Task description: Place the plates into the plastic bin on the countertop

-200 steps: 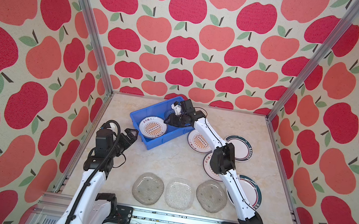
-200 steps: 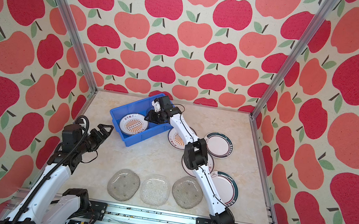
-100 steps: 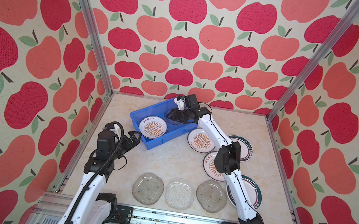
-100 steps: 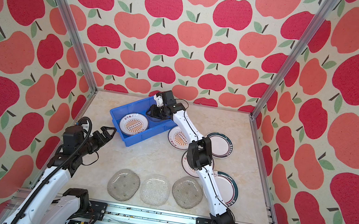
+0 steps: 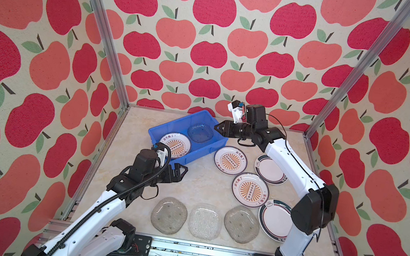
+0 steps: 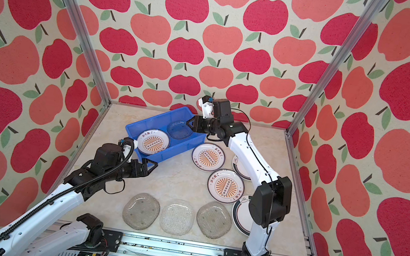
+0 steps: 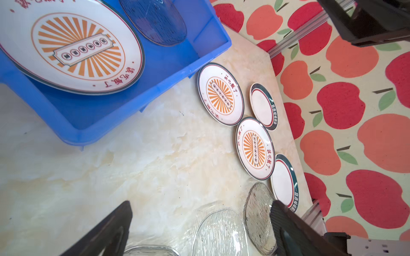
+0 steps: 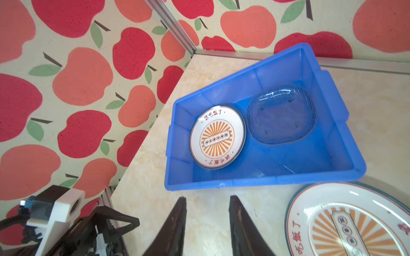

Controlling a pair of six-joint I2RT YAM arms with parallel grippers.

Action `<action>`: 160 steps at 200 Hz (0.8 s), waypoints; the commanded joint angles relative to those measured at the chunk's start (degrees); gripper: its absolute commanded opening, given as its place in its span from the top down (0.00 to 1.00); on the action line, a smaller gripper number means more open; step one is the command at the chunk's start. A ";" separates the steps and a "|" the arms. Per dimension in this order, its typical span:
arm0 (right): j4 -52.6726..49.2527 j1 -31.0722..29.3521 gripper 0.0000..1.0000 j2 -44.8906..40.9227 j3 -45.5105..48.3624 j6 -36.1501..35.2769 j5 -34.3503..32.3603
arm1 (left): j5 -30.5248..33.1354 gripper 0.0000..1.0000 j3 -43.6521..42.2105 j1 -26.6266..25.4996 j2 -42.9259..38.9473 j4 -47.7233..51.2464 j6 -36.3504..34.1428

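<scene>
The right gripper (image 5: 217,129), jaws part-open and empty, is noted just outside the plastic bin (image 5: 203,151); the nearest sunburst plate (image 5: 230,160) is seen just below it, toward its wrist, farther from the wide-open left gripper (image 5: 180,175)

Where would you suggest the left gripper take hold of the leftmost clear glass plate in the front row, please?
Probably its raised rim on the left or far edge, from above, one finger inside and one outside. The leftmost clear glass plate lies flat on the countertop, leaving no gap beneath, and the middle glass plate crowds its right side. The open left gripper hovers nearest.
</scene>
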State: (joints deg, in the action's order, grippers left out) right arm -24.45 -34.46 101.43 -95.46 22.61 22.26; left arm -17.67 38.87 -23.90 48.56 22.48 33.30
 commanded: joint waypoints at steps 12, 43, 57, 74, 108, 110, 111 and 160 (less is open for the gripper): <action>-6.72 -3.56 0.67 -5.13 8.49 -6.90 -3.29 | 7.94 0.05 1.62 -1.71 -3.04 15.78 3.62; -15.56 -10.10 0.67 -3.11 10.49 -12.08 0.89 | 6.99 0.04 -4.28 -1.44 -13.66 15.03 9.16; -16.95 -12.98 0.67 -1.06 10.92 -13.13 3.15 | 5.83 0.04 -6.58 -0.63 -18.02 13.20 11.72; -17.19 -16.21 0.67 1.76 11.13 -13.47 6.25 | 4.37 0.04 -8.56 0.59 -21.74 12.14 14.12; -18.93 -22.66 0.64 8.43 9.81 -15.71 7.94 | 4.22 0.04 -9.87 1.78 -26.99 14.01 15.57; -18.96 -22.95 0.64 8.79 9.71 -15.74 7.94 | 4.16 0.03 -9.93 1.89 -27.26 14.11 15.57; -19.01 -23.08 0.64 8.87 9.69 -15.75 8.00 | 4.19 0.03 -9.95 1.95 -27.36 14.18 15.57; -16.47 -25.34 0.62 14.99 10.20 -15.49 11.37 | 4.35 0.03 -10.05 3.08 -30.16 16.68 15.66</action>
State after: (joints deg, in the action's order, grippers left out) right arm -40.49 -59.83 114.83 -85.25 8.71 30.76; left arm -13.10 29.41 -21.15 19.49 36.14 48.16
